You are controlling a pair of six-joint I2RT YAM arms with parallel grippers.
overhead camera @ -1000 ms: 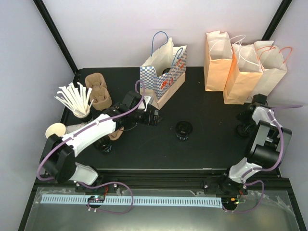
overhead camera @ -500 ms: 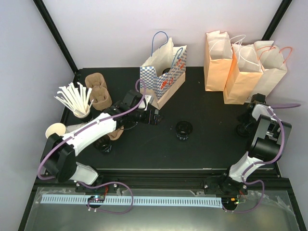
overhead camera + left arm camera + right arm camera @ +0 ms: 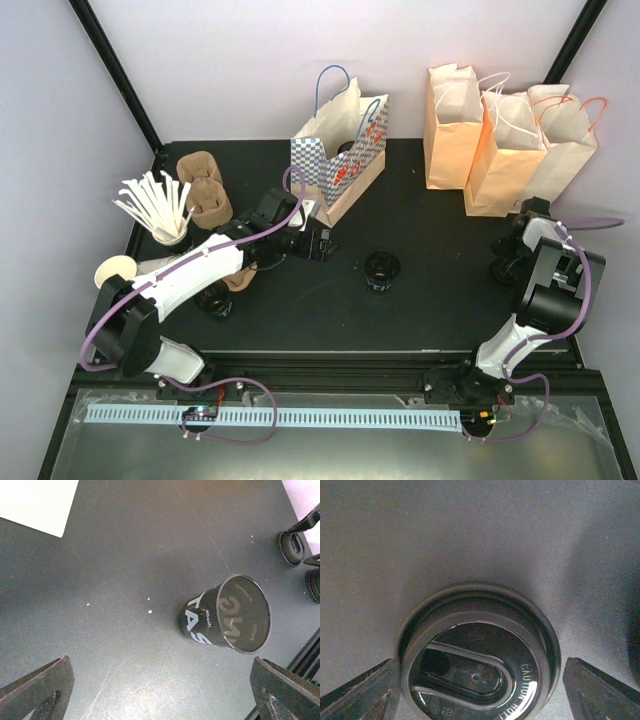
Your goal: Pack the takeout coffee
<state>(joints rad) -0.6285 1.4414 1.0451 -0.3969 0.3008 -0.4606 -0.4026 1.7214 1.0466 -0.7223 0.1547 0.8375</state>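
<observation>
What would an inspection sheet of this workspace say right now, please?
Surface: black tabletop, few white specks.
Job's things: small black cup with white lettering upright mid-table; round black lid flat at right.
Clutter: blue-and-white checked paper bag, three peach paper bags, brown moulded-pulp cup carriers, white sticks in a cup, stacked cream paper cups.
Grippers: left gripper, jaws open, short of the cup; right gripper, jaws open either side of the lid.
Cables: purple cables along both arms, clear of the cup.
Surroundings: pale walls, black frame posts.
</observation>
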